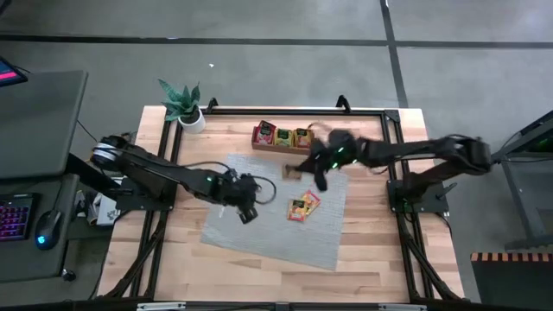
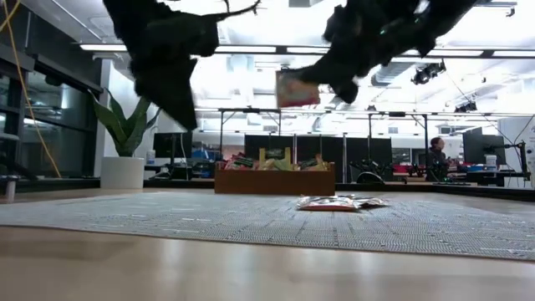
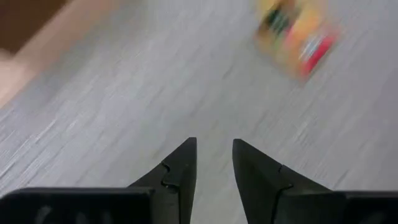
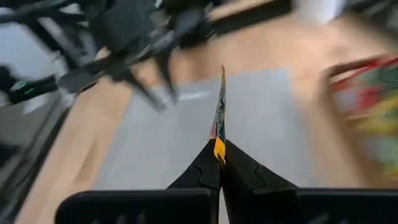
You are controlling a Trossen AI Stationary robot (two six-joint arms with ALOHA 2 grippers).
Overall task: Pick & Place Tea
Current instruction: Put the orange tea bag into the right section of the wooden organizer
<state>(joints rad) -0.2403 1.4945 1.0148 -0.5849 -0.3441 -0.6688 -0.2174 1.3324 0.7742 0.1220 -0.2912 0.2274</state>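
**Carrying one sachet to the tray, edge held thin**

Grey woven mat fills the foreground of the low view, lying on the wooden tabletop.

On the left, the left gripper hangs over the mat's left part. Its jaws are slightly parted with nothing between them, seen plainly in its wrist view. It holds no tea, and it is best kept clear of the other arm's path.

Toward the middle, a small heap of loose sachets lies on the mat, orange, yellow and red. The same heap shows low on the mat in the level view.

Right of that, the right gripper is lifted above the mat between the heap and the wooden tray. Its jaws are pressed together on the lower edge of one sachet, which stands on edge out of the fingertips. The low view shows that held sachet well above the mat.

The step in hand looks like the carry to the tray, which already holds several packets. The grip is only on a thin edge, so a smooth, unhurried swing should keep the sachet from twisting out. Bring it over a compartment with room, lower it close to the packets before letting go, and release with the sachet aligned to the tray walls so it drops in rather than catching the rim.
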